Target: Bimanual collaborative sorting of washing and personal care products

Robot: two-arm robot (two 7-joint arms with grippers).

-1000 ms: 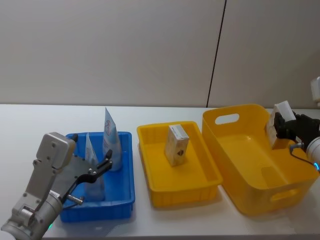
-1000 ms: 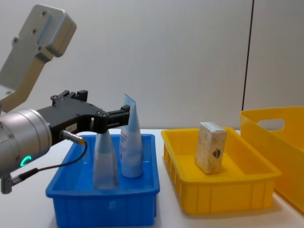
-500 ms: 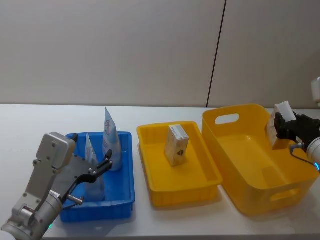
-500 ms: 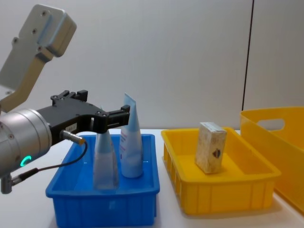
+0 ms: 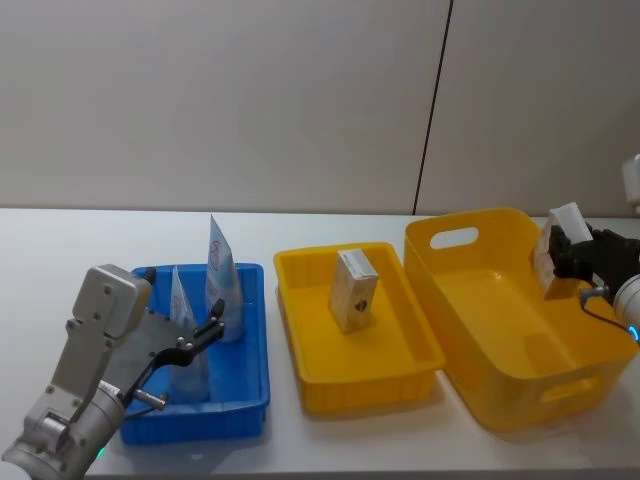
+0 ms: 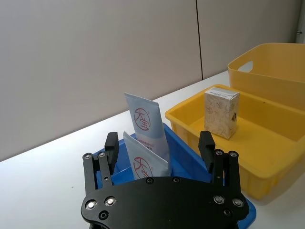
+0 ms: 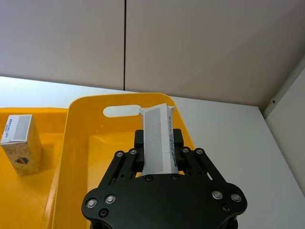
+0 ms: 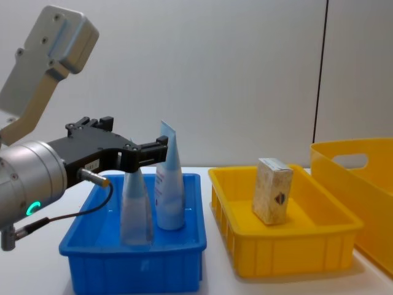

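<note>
Two pale blue-white tubes stand upright in the blue tray (image 5: 255, 345): a near one (image 5: 180, 296) and a taller far one (image 5: 222, 278) with a red logo. My left gripper (image 5: 212, 330) hangs open just above the near tube (image 6: 143, 164), one finger on each side. A beige marbled carton (image 5: 354, 290) stands in the shallow yellow tray (image 5: 300, 375). My right gripper (image 5: 572, 250) is shut on a second carton (image 7: 157, 138), held over the right rim of the deep yellow basket (image 5: 470, 370).
The three containers sit side by side on a white table, close to a grey wall. Bare table lies in front of the trays and left of the blue tray (image 8: 135, 270). The basket's handle slot (image 7: 121, 111) faces the wall.
</note>
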